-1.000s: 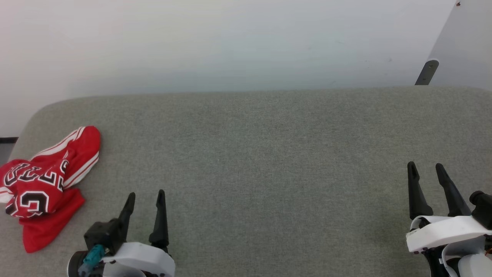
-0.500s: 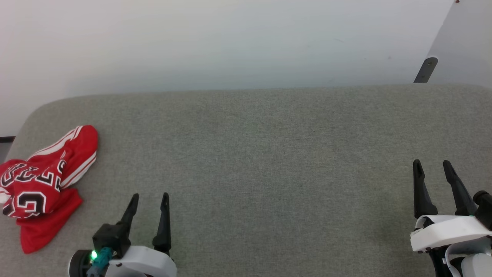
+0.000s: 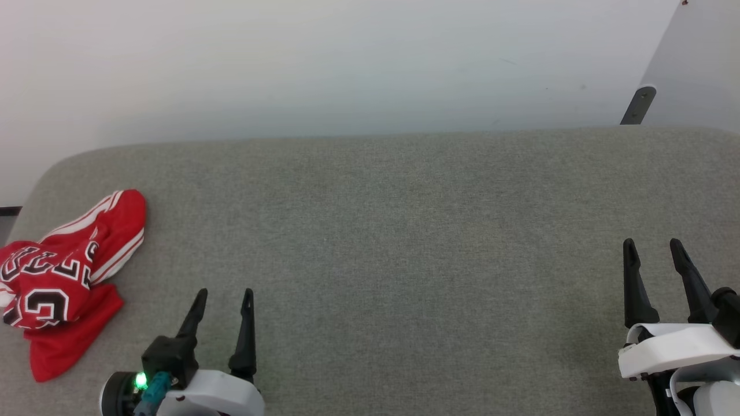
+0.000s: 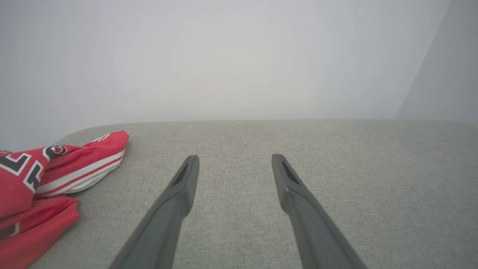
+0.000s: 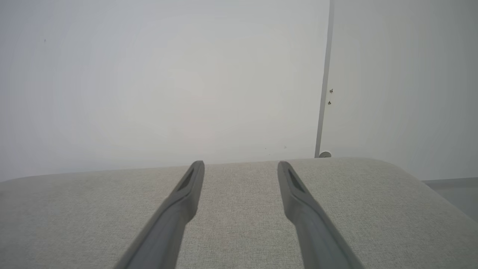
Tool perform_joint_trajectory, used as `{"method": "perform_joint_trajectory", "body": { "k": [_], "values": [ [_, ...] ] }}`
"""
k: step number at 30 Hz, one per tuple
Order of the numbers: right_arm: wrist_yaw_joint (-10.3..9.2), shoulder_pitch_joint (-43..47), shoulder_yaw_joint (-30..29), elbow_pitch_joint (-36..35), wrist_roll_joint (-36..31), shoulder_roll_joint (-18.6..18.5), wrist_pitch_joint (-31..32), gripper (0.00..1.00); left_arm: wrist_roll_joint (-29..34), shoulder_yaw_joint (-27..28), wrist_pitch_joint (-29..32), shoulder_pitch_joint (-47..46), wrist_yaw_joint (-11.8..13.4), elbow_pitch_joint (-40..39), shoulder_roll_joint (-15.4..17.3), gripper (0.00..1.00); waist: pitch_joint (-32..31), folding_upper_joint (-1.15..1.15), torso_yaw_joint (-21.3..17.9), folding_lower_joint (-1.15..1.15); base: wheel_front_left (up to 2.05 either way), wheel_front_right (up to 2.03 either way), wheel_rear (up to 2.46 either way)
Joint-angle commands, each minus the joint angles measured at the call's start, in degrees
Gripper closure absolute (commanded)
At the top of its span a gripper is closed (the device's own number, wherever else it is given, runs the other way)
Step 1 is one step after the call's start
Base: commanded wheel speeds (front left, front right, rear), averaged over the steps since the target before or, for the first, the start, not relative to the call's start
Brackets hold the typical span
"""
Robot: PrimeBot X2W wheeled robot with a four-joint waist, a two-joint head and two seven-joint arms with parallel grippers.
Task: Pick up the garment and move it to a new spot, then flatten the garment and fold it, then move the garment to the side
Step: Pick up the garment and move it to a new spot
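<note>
While poised low over the grey cushion [image 3: 376,231], spread wide and gripping nothing: left gripper [image 3: 225,293] at lower left, right gripper [image 3: 652,242] at lower right. Slightly farther up, crumpled at the frame's left edge, apart from both: the garment [image 3: 58,277].

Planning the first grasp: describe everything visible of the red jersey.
The garment is a red jersey of soft-looking fabric with black, white-outlined lettering and white-striped trim. It lies crumpled in a heap, a plain red flap spread toward the robot. It rests at the left end of the grey fabric surface, cut by the head view's edge. Nothing else touches it; the open left gripper stands apart.
</note>
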Motion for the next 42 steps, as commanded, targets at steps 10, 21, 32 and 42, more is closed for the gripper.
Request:
{"method": "perform_joint_trajectory", "body": {
  "k": [10,21,32,42],
  "values": [
    [0.04,1.15,-0.45,-0.22,1.19,0.47,-0.18,0.00,0.70,0.14,-0.06,-0.10,-0.80,0.76,-0.38,0.00,-0.53,0.00,1.63,0.00,0.00,0.00,0.00],
    [0.04,2.31,1.34,0.25,1.95,0.69,-0.18,0.00,0.32,-0.51,-0.06,0.45,-0.50,1.43,-0.81,0.00,-1.54,0.00,10.71,0.00,0.00,0.00,0.00],
    [0.04,2.91,3.67,1.28,2.43,0.99,-0.18,0.00,-0.83,-0.44,-0.05,2.32,1.11,0.47,-1.05,0.00,-2.94,0.00,24.90,0.00,0.00,0.00,0.00],
    [0.03,-2.94,12.15,4.26,3.51,-0.15,-0.17,0.00,-4.99,1.79,-0.05,5.31,4.30,-3.34,-1.11,0.00,-0.11,0.00,30.60,0.00,0.00,0.00,0.00]
  ]
}}
